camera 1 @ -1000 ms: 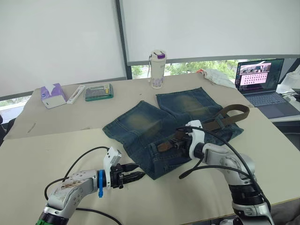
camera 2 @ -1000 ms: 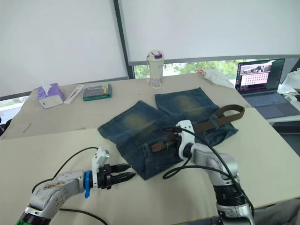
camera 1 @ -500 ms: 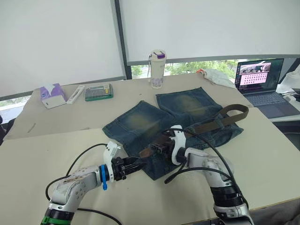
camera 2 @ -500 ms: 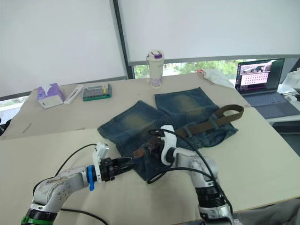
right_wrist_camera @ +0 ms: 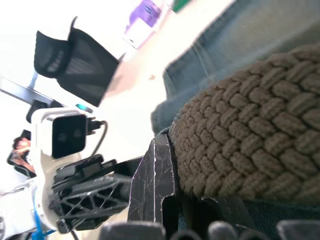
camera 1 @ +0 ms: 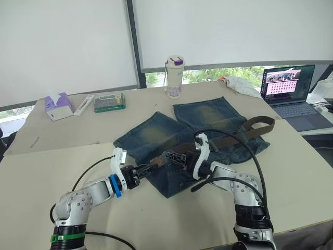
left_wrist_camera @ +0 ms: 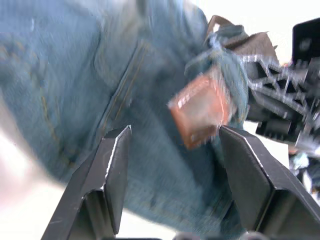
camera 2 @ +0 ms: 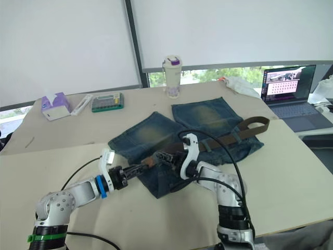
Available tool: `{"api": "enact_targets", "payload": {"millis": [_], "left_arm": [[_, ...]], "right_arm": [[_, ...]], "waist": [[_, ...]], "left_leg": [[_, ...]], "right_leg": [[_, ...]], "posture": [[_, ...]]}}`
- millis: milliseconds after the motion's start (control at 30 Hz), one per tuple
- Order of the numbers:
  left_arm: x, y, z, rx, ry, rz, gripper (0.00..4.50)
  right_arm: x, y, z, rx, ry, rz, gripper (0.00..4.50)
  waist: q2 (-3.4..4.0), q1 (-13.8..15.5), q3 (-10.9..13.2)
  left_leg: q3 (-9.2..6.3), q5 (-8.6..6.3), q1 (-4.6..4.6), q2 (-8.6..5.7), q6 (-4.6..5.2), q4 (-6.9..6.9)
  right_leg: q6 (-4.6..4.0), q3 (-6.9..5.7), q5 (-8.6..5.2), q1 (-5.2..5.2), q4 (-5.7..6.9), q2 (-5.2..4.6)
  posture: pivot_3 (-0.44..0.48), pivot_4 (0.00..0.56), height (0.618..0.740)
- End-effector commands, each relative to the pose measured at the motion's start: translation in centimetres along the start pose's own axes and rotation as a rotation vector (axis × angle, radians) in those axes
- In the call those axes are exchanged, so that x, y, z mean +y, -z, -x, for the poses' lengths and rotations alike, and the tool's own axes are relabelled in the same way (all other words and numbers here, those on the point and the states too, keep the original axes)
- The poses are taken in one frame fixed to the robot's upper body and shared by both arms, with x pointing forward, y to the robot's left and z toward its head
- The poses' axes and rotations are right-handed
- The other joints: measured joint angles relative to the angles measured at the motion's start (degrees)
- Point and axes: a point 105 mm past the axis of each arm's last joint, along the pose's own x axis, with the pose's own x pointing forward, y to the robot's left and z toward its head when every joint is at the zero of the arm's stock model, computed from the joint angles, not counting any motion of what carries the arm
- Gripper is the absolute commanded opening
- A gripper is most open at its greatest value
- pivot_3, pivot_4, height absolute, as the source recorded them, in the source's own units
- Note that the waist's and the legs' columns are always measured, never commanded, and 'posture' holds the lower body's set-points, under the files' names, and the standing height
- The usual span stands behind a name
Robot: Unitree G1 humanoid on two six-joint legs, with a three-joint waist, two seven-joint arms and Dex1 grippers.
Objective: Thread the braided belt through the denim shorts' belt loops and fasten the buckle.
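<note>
The denim shorts (camera 1: 205, 122) lie flat mid-table, waistband toward me. The braided belt (camera 1: 240, 135) runs along the waistband from a curl at the far right to my right gripper (camera 1: 170, 155), which is shut on it just behind the reddish-brown leather tip (left_wrist_camera: 200, 107). A denim belt loop (left_wrist_camera: 227, 70) appears to wrap the belt right behind that tip. My left gripper (camera 1: 150, 166) hovers open at the shorts' near left corner, its fingers (left_wrist_camera: 112, 170) either side of the tip and short of touching it. The buckle is hidden.
At the back stand a white bottle with a purple lid (camera 1: 175, 77), a green box (camera 1: 110, 101) and a purple tissue box (camera 1: 58, 106). A laptop (camera 1: 291, 88) sits at far right. Black cables trail from both wrists over the near table.
My right gripper has carried the belt's tip left along the waistband and lifted it a little. My left gripper has moved forward to meet the tip.
</note>
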Motion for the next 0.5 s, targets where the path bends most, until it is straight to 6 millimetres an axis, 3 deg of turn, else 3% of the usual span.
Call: {"api": "enact_targets", "payload": {"millis": [33, 100, 333, 400, 500], "left_arm": [[-1.1, -0.7, -0.5, -0.026, 0.054, 0.028, 2.94], [-1.4, -0.7, -0.6, -0.023, 0.075, 0.051, 2.70], [-2.1, 0.0, -1.1, 0.019, 0.106, 0.037, 0.45], [-2.0, -0.2, -1.1, 0.015, 0.106, 0.036, 0.00], [-1.4, -0.7, -0.7, 0.003, 0.082, 0.026, 0.00]], "right_arm": [[1.9, -0.7, -0.2, -0.006, -0.066, 0.049, 0.00], [1.9, -0.7, -0.2, -0.006, -0.061, 0.051, 0.00], [2.2, -1.2, 0.0, -0.022, -0.065, 0.085, 0.00], [2.2, -1.3, 0.3, -0.018, -0.047, 0.117, 0.86], [1.9, -1.2, 1.2, 0.016, 0.009, 0.230, 1.83]], "waist": [[0.00, -0.01, 0.00], [0.00, -0.04, 0.00], [0.00, -0.02, 0.00], [0.00, 0.04, 0.00], [0.00, 0.04, 0.00]], "left_leg": [[0.01, 0.02, 0.00, 0.00, -0.03, 0.00], [0.01, 0.15, 0.00, 0.00, -0.27, 0.00], [0.03, 0.16, -0.01, -0.01, -0.29, 0.00], [0.02, 0.16, -0.01, -0.03, -0.29, 0.00], [0.02, 0.18, -0.01, -0.02, -0.31, 0.00]], "right_leg": [[0.00, 0.00, 0.00, 0.00, 0.00, 0.00], [0.00, 0.00, 0.00, -0.01, 0.00, 0.00], [0.00, 0.01, 0.00, 0.00, 0.00, 0.01], [0.00, 0.01, 0.00, 0.00, -0.01, -0.01], [0.00, 0.01, 0.00, 0.00, -0.01, 0.00]], "posture": [[0.000, 0.150, 0.740], [0.000, 0.150, 0.740], [0.000, 0.150, 0.740], [0.000, 0.150, 0.740], [0.000, 0.150, 0.740]]}}
